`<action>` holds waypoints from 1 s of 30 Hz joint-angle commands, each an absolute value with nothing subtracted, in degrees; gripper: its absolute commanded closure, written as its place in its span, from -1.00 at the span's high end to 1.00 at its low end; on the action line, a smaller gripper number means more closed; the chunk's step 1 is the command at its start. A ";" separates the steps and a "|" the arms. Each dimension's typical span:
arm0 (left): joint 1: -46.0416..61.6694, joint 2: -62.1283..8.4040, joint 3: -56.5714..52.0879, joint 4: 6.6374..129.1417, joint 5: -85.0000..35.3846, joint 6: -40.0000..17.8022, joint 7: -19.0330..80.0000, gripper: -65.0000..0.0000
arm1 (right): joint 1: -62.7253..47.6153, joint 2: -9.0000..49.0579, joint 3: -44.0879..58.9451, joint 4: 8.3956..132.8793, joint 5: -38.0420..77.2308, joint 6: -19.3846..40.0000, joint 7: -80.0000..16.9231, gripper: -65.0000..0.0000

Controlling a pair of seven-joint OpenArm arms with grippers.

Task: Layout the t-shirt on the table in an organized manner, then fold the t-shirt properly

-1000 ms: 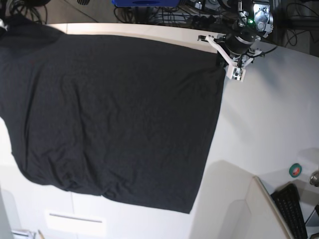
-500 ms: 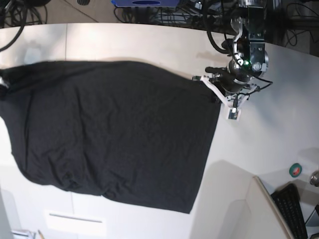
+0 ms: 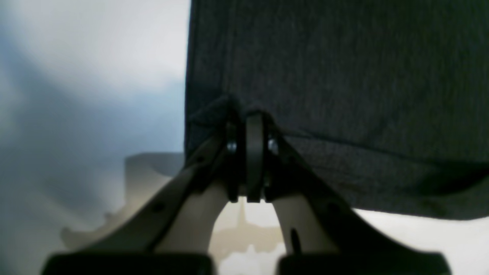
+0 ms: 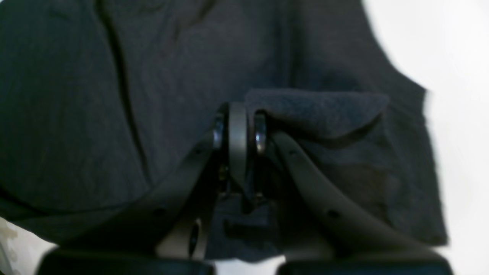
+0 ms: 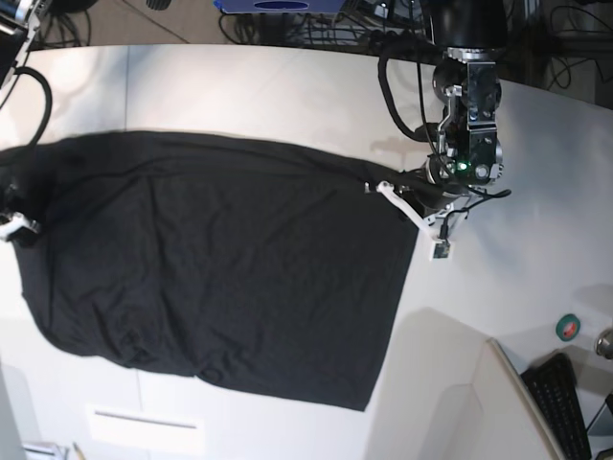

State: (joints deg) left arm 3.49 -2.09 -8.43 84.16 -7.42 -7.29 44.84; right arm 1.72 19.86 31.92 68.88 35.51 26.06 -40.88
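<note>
Base view shows the t-shirt (image 5: 220, 278) spread black across the table (image 5: 536, 240), filling the left and centre of the frame; it is soft, light cloth that sags and creases, best held at corners. My left gripper (image 5: 407, 206) pinches its upper right corner, my right gripper (image 4: 238, 126) a folded edge at the left.

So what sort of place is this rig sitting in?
Probably a robotics lab or workshop: tangled black cables run behind the big off-white table, and a black computer keyboard and a green tape roll sit at its edge.
</note>
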 commanded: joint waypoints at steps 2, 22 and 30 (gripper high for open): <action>2.15 -2.15 -8.66 84.97 -7.52 -6.02 43.91 -1.00 | 3.74 21.41 31.60 68.00 36.09 26.24 -38.46 -1.00; -7.87 -1.19 -8.48 73.98 -7.78 -1.36 40.57 -1.00 | 14.20 21.58 31.34 57.01 26.59 26.24 -31.52 -1.00; -10.51 -1.19 -8.04 68.35 -7.69 -1.36 38.37 -1.00 | 16.04 19.30 31.96 55.52 21.05 26.24 -30.46 -1.00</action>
State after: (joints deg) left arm -9.37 -1.13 -7.97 67.57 -7.64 -1.48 39.24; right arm 14.57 17.89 31.64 54.61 20.49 26.09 -31.70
